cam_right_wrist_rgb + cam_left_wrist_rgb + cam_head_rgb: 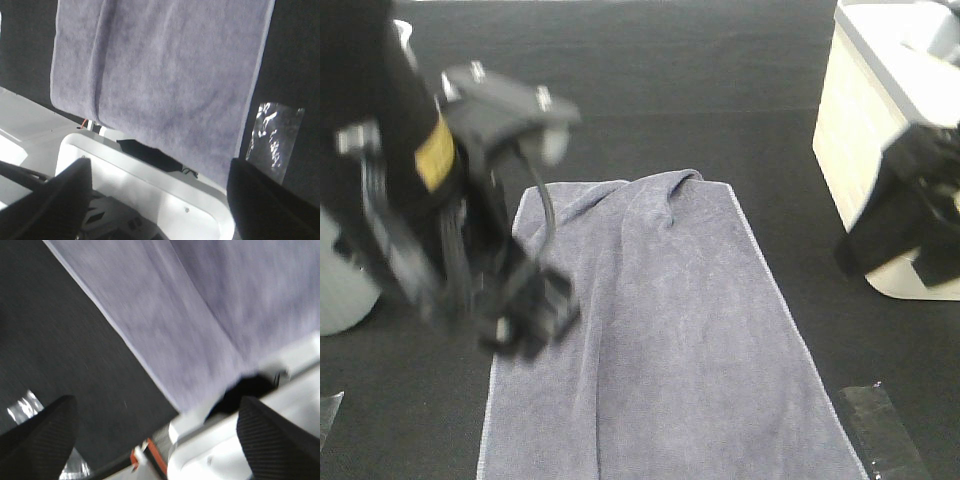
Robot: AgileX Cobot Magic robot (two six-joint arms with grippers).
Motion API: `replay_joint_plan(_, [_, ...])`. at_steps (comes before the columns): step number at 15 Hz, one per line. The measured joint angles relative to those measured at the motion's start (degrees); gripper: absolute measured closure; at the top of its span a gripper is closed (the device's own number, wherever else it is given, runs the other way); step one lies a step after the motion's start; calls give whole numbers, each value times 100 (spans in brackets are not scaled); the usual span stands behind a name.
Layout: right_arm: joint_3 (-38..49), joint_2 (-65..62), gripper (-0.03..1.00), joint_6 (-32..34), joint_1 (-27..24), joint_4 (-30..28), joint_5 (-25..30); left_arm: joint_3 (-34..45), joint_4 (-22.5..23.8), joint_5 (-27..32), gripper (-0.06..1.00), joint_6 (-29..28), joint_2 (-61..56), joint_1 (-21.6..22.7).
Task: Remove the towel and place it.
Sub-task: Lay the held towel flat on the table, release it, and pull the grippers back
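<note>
- the towel lies spread flat on the black table, with a small fold at its far end.
- left gripper is over the towel's left edge, fingers wide apart, empty.
- right gripper is off the towel's right side, fingers apart, holding nothing.

The towel is matt napped cloth; the tabletop dark, matt; the tape glossy.

- Towel: slate grey with a purple tinge, paler stitched hem along its edges.
- Table cover: plain black.
- Left arm: black, with a yellow label.
- Box: cream sides, pale grey top.
- Tape patch: clear, shiny.
</note>
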Motion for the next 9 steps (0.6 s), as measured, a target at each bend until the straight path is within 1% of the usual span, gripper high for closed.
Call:
replay_joint_plan(2, [-418, 372, 28, -6, 0, -195, 0, -149, 6, -539, 13, 0, 0, 573])
replay_joint_plan(4, [-945, 745, 29, -6, 0, -384, -34, -155, 29, -1232, 13, 0, 0, 1071])
replay_joint_plan(7, [-1713, 1306, 31, -6, 0, -395, -115, -155, 29, -2143, 13, 0, 0, 1650])
replay_joint_plan(8, [-1965, 1518, 32, -6, 0, -395, -115, -160, 29, -2349, 14, 0, 11, 1833])
replay_joint_plan(9, [-2172, 1713, 33, -6, 0, -401, -115, -212, 29, -2429, 16, 0, 74, 1988])
